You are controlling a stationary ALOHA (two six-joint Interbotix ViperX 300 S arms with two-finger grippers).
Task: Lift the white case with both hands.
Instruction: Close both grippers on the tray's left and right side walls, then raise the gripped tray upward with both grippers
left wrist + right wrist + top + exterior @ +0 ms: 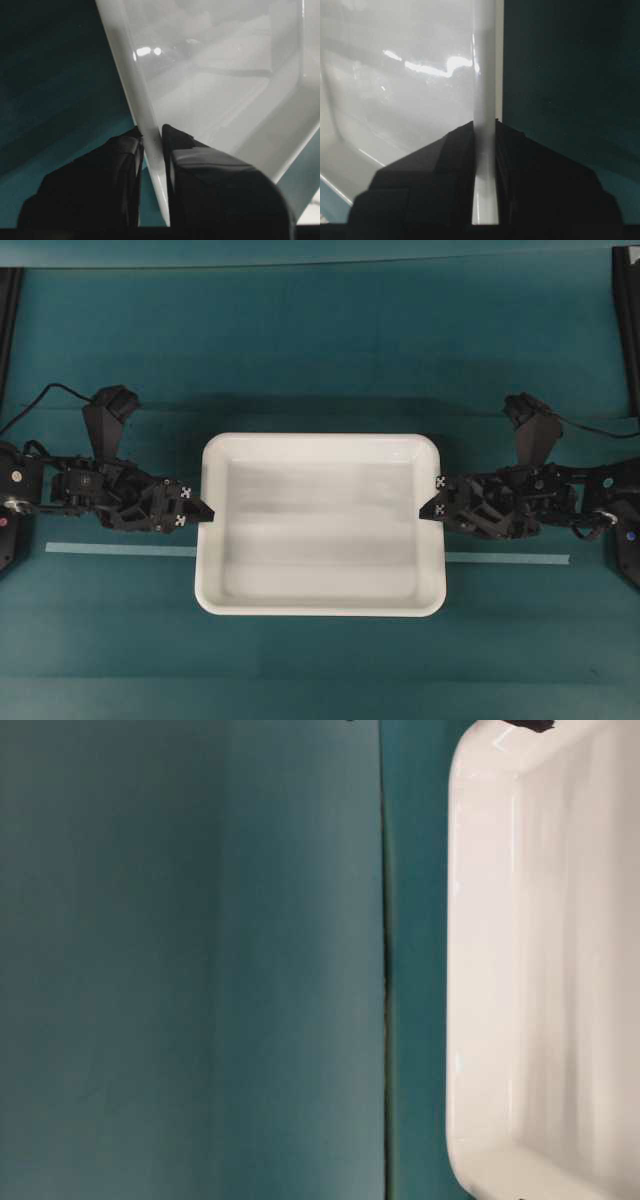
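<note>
The white case [320, 443] lies in the middle of the teal table, a shallow glossy tray with nothing in it. My left gripper [205, 512] is shut on the case's left rim, one finger inside the wall and one outside. In the left wrist view the rim [125, 75] runs up between the left gripper's [151, 132] fingertips. My right gripper [430, 508] is shut on the right rim in the same way. The right wrist view shows that rim [484, 75] pinched in the right gripper [484, 122]. The table-level view shows only the case's end [480, 970]. Whether the case is off the table I cannot tell.
A pale tape strip [120, 549] runs along the table and passes under the case, coming out on the right [510, 559]. Black frame posts stand at the far corners [10, 300] [626, 300]. A seam [384, 970] crosses the teal cloth beside the case.
</note>
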